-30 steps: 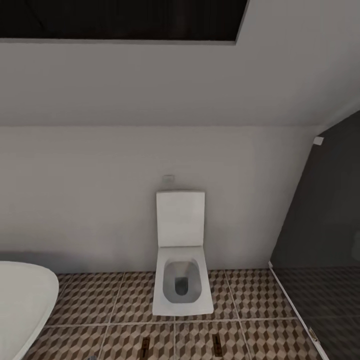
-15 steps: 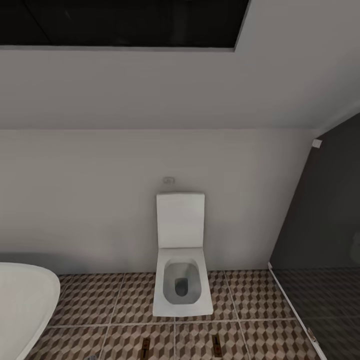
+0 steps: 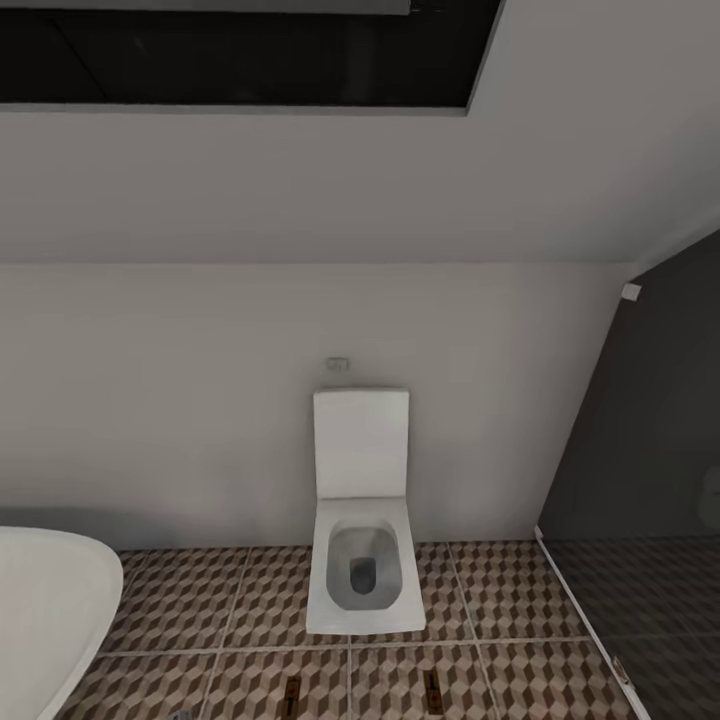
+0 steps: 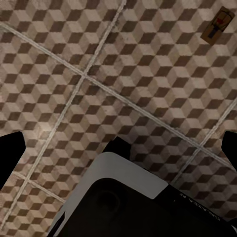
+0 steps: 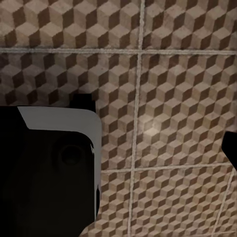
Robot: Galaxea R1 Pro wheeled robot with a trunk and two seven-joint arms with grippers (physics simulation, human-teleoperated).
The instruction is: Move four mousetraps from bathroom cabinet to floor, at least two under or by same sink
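The head camera has tilted slightly upward over the last second: the toilet [image 3: 360,510], the wall and the dark ceiling recess all sit a little lower in the picture than before, while none of them has moved in relation to the others. This is a camera shift, not a change in the scene. Two mousetraps lie flat on the bathroom floor [image 3: 200,610] at the bottom edge of the head view, one mousetrap [image 3: 292,693] left of the toilet's centre line and a second mousetrap [image 3: 434,690] right of it, well apart and both short of the toilet. The bathtub [image 3: 50,600] rim shows at lower left. In the left wrist view a mousetrap [image 4: 217,25] lies on the tiles, well away from the left gripper [image 4: 121,148], whose finger tips stand wide apart with nothing between them. The right gripper [image 5: 148,143] likewise shows its tips far apart over bare tile. Judged from this, at least two traps are down; neither the sink nor the cabinet is in view, so placement near the sink cannot be confirmed.
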